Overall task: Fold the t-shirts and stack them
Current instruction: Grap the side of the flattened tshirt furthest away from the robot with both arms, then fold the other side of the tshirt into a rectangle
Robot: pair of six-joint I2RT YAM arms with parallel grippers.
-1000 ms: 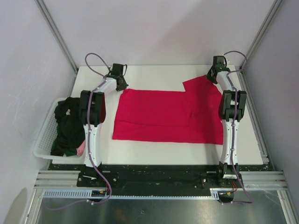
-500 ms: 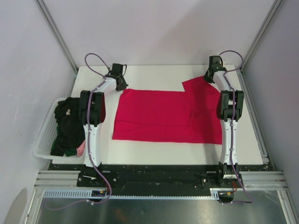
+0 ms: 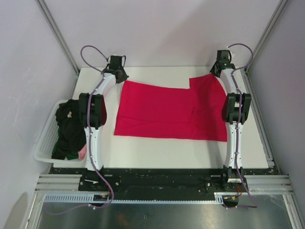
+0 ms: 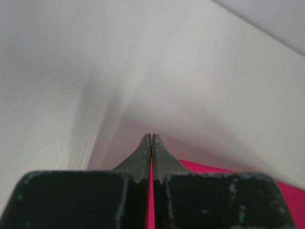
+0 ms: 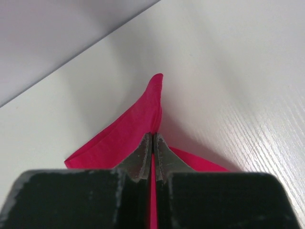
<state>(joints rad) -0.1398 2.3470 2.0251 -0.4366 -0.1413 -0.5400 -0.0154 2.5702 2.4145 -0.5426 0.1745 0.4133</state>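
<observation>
Crimson cloth fills the middle of the white counter (image 3: 157,150), where a crimson t-shirt (image 3: 167,112) lies spread out between two robot arms bolted at the near edge. At the near left, a white lattice basket (image 3: 44,140) sits against the counter's side, holding a crumpled dark t-shirt (image 3: 69,126). A scrap of a pale pink garment (image 3: 82,152) shows at the basket's near corner, just beside the left arm. The crimson shirt's near hem lies flat on the counter, and a crease runs front to back through its right half. Farther back, both arms reach to the shirt's far edge. The left claw (image 3: 117,76) is at the far-left corner, its fingers pressed together with a thin line of red cloth caught between them. The right claw (image 3: 215,72) is at the far-right corner, where the cloth juts toward the back; it is clamped on a pinch of the fabric, which rises in a small peak just beyond its fingertips.
</observation>
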